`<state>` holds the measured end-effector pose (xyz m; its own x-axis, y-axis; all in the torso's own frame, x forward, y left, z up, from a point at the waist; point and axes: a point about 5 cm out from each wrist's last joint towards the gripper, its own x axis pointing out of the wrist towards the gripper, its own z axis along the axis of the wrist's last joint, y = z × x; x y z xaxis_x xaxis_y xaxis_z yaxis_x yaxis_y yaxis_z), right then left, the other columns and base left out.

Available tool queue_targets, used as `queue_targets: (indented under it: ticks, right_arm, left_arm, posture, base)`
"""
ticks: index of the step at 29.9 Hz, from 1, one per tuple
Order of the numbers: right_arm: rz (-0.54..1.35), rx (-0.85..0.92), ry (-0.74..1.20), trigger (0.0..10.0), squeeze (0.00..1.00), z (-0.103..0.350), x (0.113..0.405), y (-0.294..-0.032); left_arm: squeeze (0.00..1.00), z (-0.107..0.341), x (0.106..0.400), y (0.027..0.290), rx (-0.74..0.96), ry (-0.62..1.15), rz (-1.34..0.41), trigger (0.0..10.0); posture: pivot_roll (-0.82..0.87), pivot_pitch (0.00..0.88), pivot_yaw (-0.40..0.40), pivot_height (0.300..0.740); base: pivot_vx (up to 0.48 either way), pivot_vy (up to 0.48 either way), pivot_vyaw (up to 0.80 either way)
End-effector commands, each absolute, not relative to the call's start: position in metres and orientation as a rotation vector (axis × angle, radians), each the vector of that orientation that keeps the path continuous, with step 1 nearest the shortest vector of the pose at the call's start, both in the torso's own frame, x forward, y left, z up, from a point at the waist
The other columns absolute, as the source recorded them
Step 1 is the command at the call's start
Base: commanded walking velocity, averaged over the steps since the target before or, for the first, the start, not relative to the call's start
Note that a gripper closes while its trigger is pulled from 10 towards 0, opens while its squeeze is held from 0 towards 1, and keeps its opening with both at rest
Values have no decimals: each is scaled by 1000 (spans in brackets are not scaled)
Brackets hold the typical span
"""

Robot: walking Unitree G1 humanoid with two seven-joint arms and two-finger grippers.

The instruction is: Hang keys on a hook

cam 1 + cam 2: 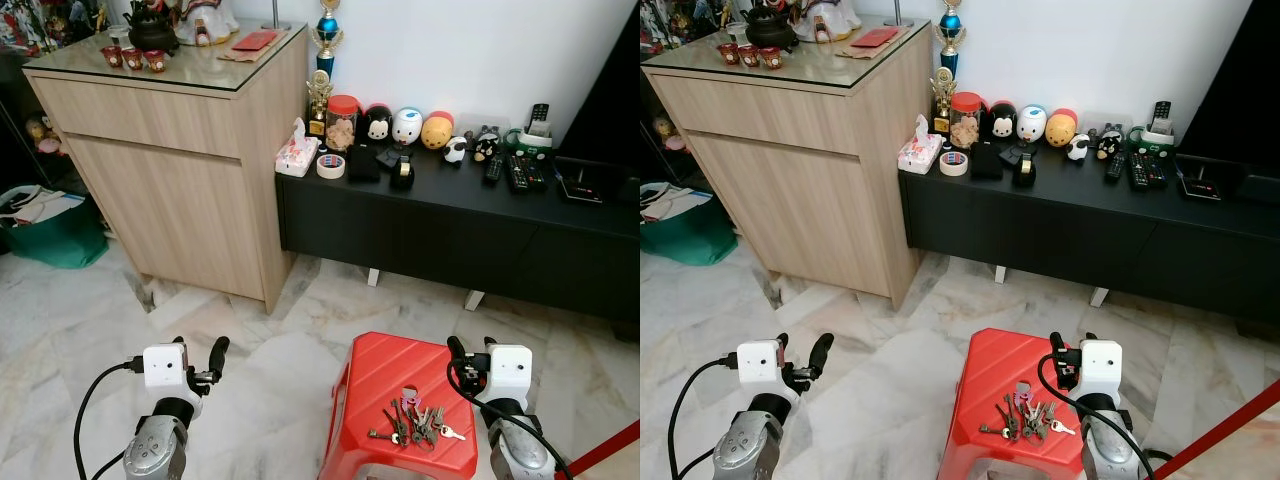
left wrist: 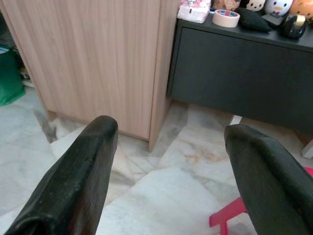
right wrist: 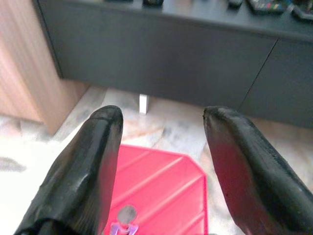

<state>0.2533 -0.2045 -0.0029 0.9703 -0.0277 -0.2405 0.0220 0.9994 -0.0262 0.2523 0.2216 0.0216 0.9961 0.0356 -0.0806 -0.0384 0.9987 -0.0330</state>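
Observation:
A bunch of keys [image 1: 414,422] with a purple tag lies on the top of a red plastic stool [image 1: 385,375] in front of me. My right gripper [image 1: 470,352] hovers open just right of the stool's top, above and behind the keys; in the right wrist view the purple tag [image 3: 125,226] peeks between its fingers [image 3: 85,166]. My left gripper [image 1: 200,352] is open over the marble floor, left of the stool. I see no hook.
A tall wooden cabinet [image 1: 190,170] stands at the back left. A low black TV console [image 1: 450,225] runs along the wall, holding toys, tape, tissues and remotes. A green bag [image 1: 50,235] sits at far left. A red bar [image 1: 605,450] crosses the lower right corner.

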Motion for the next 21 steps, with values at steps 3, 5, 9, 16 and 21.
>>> queue_targets:
  ticks: [3,5,9,16,21]
  right_arm:
    - [-3,-33,249,10000,0,-2,256,-200]
    - [-21,-17,255,10000,0,-3,256,-201]
    - [-22,-20,263,10000,0,-3,257,-203]
    - [-44,-1,291,10000,0,-9,251,-206]
    - [-75,23,354,10000,0,-18,245,-210]
  left_arm:
    - [0,26,256,224,-33,72,43,10000]
    - [0,26,256,225,-34,73,45,10000]
    - [0,23,254,221,-36,88,39,10000]
    - [0,18,252,222,-51,111,67,10000]
    - [0,14,250,222,-62,134,77,10000]
  posture:
    - [8,0,-31,715]
    - [12,0,-34,705]
    - [2,0,-36,670]
    - [8,0,-46,645]
    - [8,0,-46,645]
  base:
    - [0,0,0]
    - [0,0,0]
    - [0,0,0]
    - [0,0,0]
    - [0,0,0]
